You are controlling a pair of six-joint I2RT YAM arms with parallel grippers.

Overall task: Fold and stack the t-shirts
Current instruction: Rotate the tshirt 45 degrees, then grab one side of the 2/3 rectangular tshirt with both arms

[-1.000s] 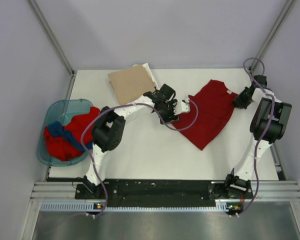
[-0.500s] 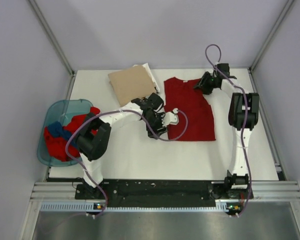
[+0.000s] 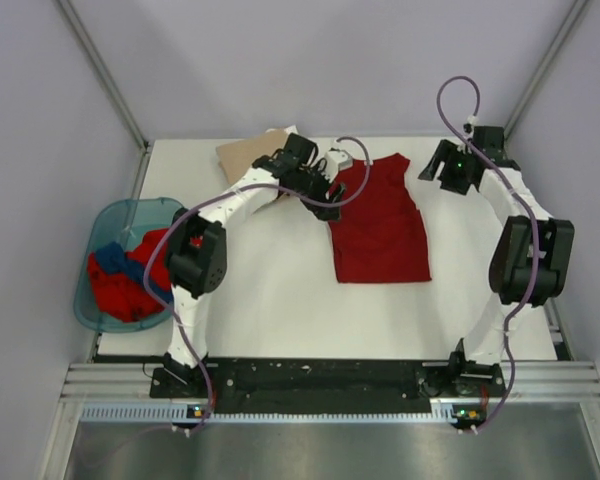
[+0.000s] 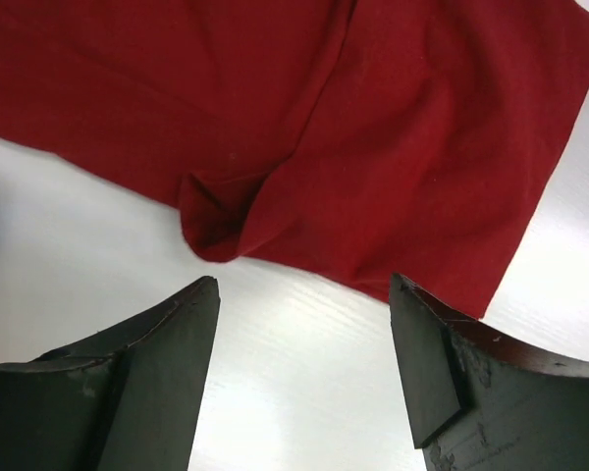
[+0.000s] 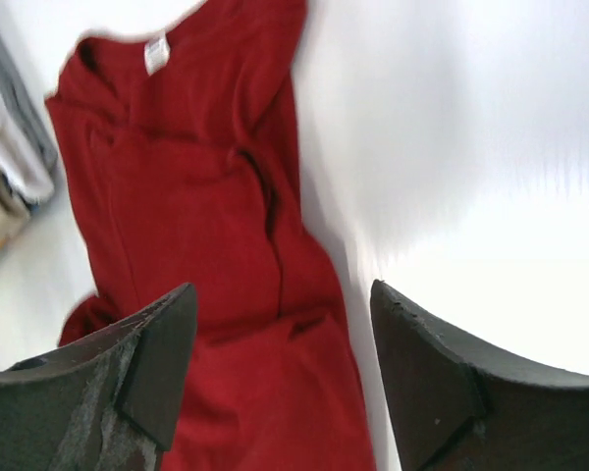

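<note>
The dark red soft cloth t-shirt (image 3: 380, 225) lies spread out. My left gripper (image 4: 304, 283), at its 10 o'clock, and my right gripper (image 5: 282, 288), at 2 o'clock, are both released.

No legible text; the dark red t-shirt (image 5: 196, 196) bears a blurred white neck tag (image 5: 156, 54).

Bright, even overhead light, with faint soft shadows. In the right wrist view the white table (image 5: 491, 147) glares, washed out, and the dark red t-shirt (image 5: 196, 216) looks slightly blurred.
</note>
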